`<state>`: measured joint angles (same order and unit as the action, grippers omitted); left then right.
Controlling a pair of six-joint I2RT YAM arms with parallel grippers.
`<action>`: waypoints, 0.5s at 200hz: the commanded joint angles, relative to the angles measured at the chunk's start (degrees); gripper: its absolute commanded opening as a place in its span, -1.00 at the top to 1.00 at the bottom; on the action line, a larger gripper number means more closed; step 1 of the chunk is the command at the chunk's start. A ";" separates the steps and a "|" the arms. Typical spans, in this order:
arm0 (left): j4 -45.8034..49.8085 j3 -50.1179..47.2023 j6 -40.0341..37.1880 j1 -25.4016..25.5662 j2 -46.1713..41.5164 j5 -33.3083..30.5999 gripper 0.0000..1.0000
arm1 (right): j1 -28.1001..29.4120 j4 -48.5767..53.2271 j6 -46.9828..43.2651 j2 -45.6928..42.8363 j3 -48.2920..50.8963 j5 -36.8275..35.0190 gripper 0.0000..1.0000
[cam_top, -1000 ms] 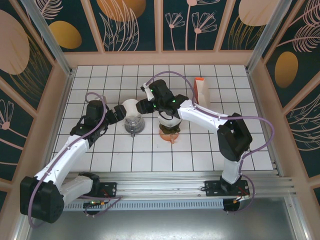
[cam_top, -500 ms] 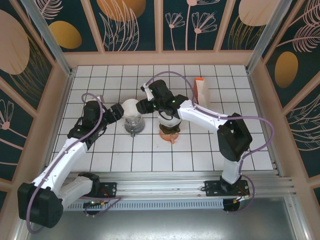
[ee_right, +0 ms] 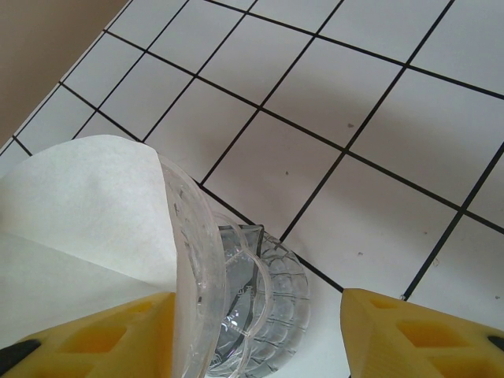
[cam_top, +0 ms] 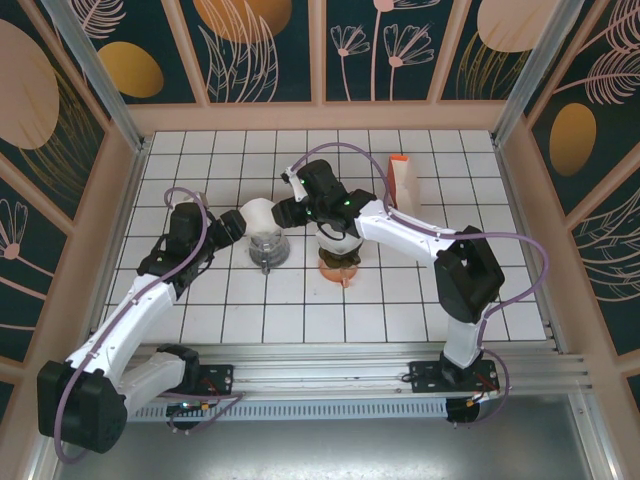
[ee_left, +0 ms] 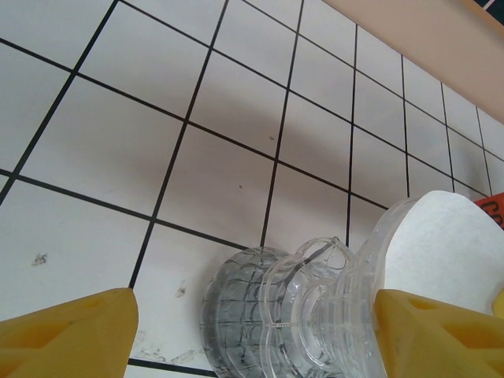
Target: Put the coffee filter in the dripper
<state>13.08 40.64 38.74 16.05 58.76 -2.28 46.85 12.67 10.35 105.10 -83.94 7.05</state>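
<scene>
At the left-centre of the tiled tabletop (cam_top: 400, 290), the white paper coffee filter (cam_top: 258, 212) sits in the mouth of the clear ribbed-glass dripper (cam_top: 267, 243), its edge rising above the glass rim. The dripper rests on the tiles, apart from everything else on the tabletop.

My left gripper (cam_top: 235, 225) comes in from the left. In the left wrist view its yellow fingers (ee_left: 71, 331) stand wide apart on either side of the dripper, the one by the base clear of the glass and the other close beside the rim and filter. It has hold of nothing.

My right gripper (cam_top: 287, 210) comes in from the right. In the right wrist view its jaws are parted about halfway, with the filter and the rim between them. One finger lies close against the filter, though I cannot tell whether it touches, and the other stands well clear of the glass, so nothing is clamped.

Just right of the dripper, under my right arm, stands a white vessel on an orange base (cam_top: 340, 265). Farther right and toward the back lies a white pouch with an orange top (cam_top: 403, 180)
</scene>
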 commanded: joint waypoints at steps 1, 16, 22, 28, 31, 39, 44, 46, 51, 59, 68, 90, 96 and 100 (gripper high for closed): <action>-0.16 -0.94 0.49 -0.36 -0.11 -0.71 -0.57 | 0.43 0.28 -1.04 -0.15 0.70 -0.99 -0.14; -0.42 -0.99 0.47 -0.38 -0.23 -0.48 -0.57 | 0.43 0.28 -0.97 -0.07 0.47 -0.90 -0.15; -0.51 -1.00 0.49 -0.40 -0.32 -0.43 -0.57 | 0.43 0.34 -0.99 -0.05 0.37 -0.98 -0.15; -0.59 -0.98 0.46 -0.42 -0.32 -0.44 -0.57 | 0.45 0.36 -0.96 -0.13 0.27 -0.98 -0.15; -0.60 -1.00 0.49 -0.38 -0.32 -0.35 -0.57 | 0.39 0.39 -0.95 -0.08 0.27 -0.98 -0.15; -0.60 -1.00 0.46 -0.39 -0.34 -0.35 -0.57 | 0.43 0.34 -0.97 -0.14 0.19 -1.05 -0.16; -0.68 -1.07 0.48 -0.45 -0.34 -0.22 -0.57 | 0.51 0.41 -0.95 -0.10 0.17 -1.07 -0.16; -0.69 -1.04 0.46 -0.42 -0.32 -0.21 -0.57 | 0.50 0.36 -0.95 -0.17 0.18 -1.07 -0.16; -0.75 -1.08 0.46 -0.33 -0.41 -0.12 -0.58 | 0.52 0.29 -1.00 -0.23 0.16 -1.07 -0.17; -0.79 -1.17 0.46 -0.44 -0.40 -0.07 -0.58 | 0.52 0.23 -0.86 -0.24 0.18 -1.16 -0.17; -0.82 -1.17 0.49 -0.41 -0.49 -0.06 -0.58 | 0.58 0.17 -0.73 -0.24 0.17 -1.21 -0.17; -0.94 -1.35 0.51 -0.37 -0.62 0.11 -0.58 | 0.64 -0.25 -0.34 -0.57 0.43 -1.51 -0.21; -0.95 -1.37 0.46 -0.40 -0.67 0.13 -0.58 | 0.70 -0.43 -0.27 -0.68 0.44 -1.51 -0.22; -0.91 -1.36 0.46 -0.41 -0.68 0.09 -0.58 | 0.70 -0.45 -0.28 -0.76 0.40 -1.51 -0.23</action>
<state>12.97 40.38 38.89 16.05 58.74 -2.22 46.94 12.67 10.37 105.10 -83.94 6.85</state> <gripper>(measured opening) 0.789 0.605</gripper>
